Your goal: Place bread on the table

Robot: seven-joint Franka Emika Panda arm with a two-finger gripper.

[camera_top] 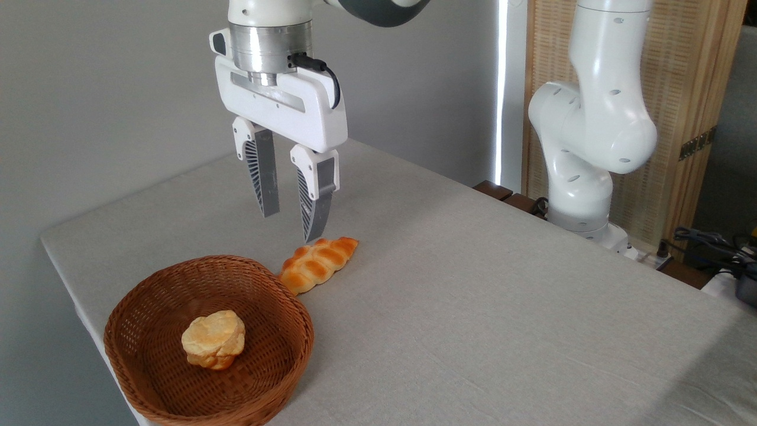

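The braided golden-orange bread point(318, 264) lies on the light-grey table point(473, 296), its near end touching the rim of the wicker basket point(177, 361). My gripper point(293, 228) hangs well above the loaf, pointing down. Its two fingers point(262, 171) stand apart with nothing between them, so it is open. The right fingertip ends well above the loaf's height.
A round pale bun point(214, 339) sits inside the basket near the table's front-left corner. The arm's white base point(585, 160) rises at the back right edge. Cables and a wooden screen lie beyond the right side.
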